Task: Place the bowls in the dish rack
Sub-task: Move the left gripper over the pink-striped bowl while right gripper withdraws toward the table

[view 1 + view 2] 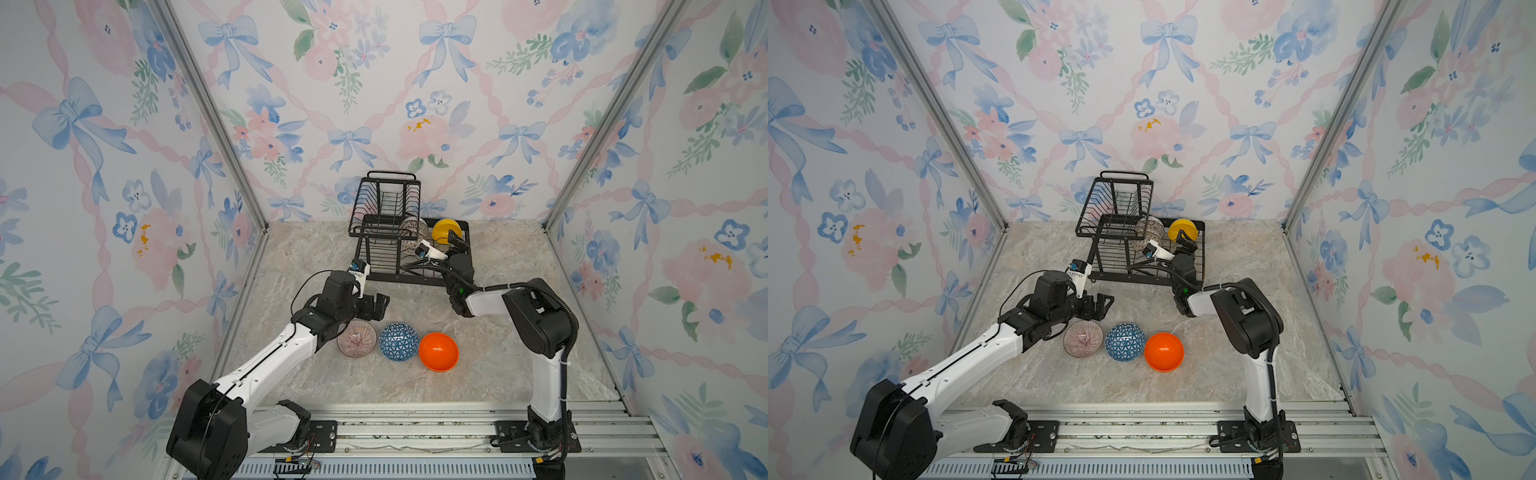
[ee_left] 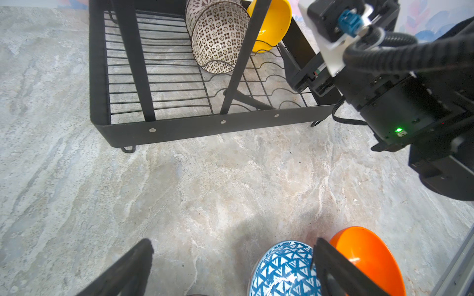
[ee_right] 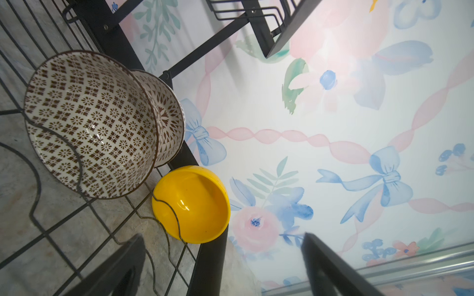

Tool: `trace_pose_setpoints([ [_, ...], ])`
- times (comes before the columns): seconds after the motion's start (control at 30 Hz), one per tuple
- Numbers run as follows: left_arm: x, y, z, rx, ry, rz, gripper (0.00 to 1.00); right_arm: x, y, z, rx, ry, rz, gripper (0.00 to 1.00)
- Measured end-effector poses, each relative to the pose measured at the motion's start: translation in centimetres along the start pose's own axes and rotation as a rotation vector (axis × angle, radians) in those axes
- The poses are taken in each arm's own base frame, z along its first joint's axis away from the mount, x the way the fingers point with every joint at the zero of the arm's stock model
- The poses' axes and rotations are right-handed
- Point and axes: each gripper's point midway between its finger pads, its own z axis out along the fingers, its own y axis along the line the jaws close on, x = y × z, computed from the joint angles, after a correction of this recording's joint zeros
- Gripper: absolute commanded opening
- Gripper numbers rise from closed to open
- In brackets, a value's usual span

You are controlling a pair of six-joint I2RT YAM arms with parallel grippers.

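Left gripper point(image 1: 378, 307) is held open, empty, near a pinkish ribbed round bowl point(image 1: 356, 338); right gripper point(image 1: 456, 242) is spread, empty, beside a plain yellow round bowl point(image 1: 445, 228); wrist-mount lettering point(image 1: 355, 274) is illegible

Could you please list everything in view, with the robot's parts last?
dish rack: 1, black, table rear
white patterned bowls: 2, white-brown, on edge in rack
yellow bowl: 1, yellow, in rack beside them
pinkish ribbed bowl: 1, pink, table front, left
blue triangle bowl: 1, blue-white, table front, middle
orange bowl: 1, orange, table front, right
left gripper: 1, black, open beside pinkish ribbed bowl
right gripper: 1, black, open over rack
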Motion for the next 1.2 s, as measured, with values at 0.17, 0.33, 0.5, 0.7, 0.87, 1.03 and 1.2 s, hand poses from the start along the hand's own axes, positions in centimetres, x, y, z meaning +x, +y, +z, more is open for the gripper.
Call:
trace_pose_setpoints([
  [0.17,-0.1,0.2,-0.6,-0.013,-0.018,-0.001,0.98,-0.7,-1.5,-1.7,0.003,0.000,0.017,0.97],
  [0.33,1.0,1.1,-1.4,-0.052,-0.027,-0.019,0.98,-1.8,-3.0,-4.1,-0.023,0.019,0.068,0.97],
  [0.5,2.0,2.6,-2.0,-0.116,-0.023,-0.052,0.98,-4.5,-4.7,-7.2,-0.088,0.019,0.187,0.97],
  [0.7,3.7,4.6,-3.2,-0.197,-0.019,-0.117,0.98,-6.3,-4.9,-10.6,-0.184,0.037,0.305,0.97],
  [0.87,4.7,6.1,-4.4,-0.259,-0.029,-0.187,0.98,-6.3,-4.4,-13.2,-0.287,0.082,0.414,0.97],
  [1.03,6.2,7.1,-5.0,-0.303,-0.021,-0.252,0.98,-6.9,-5.4,-15.3,-0.381,0.118,0.586,0.97],
  [1.2,8.0,7.5,-5.2,-0.312,-0.003,-0.299,0.98,-6.9,-5.0,-16.3,-0.457,0.181,0.679,0.97],
])
